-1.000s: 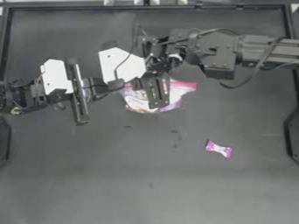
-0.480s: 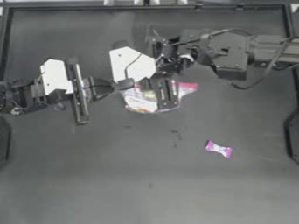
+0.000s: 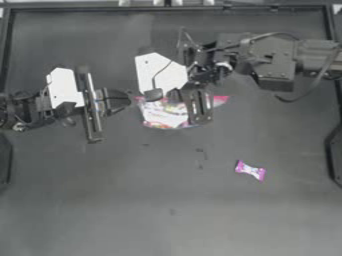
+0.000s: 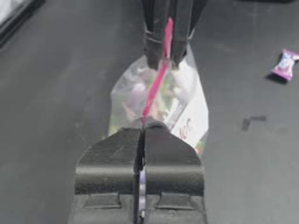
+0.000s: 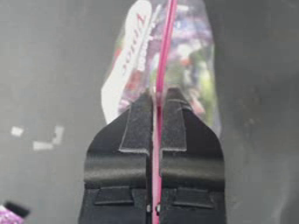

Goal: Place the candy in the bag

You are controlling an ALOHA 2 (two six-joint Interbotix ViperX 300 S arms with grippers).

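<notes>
While both arms are meeting near the table's middle, the left gripper (image 4: 142, 127) and the right gripper (image 5: 158, 98) are each clenching the pink strip of the clear plastic zip bag (image 3: 167, 112), holding it between them. The small magenta-ended wrapped candy (image 3: 250, 170) is lying on the dark table (image 3: 167, 210), well apart from the bag.

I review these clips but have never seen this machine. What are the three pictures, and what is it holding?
One camera looks down on a dark table; the other two ride on each arm's wrist. Two robot arms reach in from the sides. The left gripper and the right gripper each have their fingers shut on the pink strip of the bag, the left at its left end, the right partway along it. The candy lies loose on the table, apart from the bag, not yet inside.
</notes>
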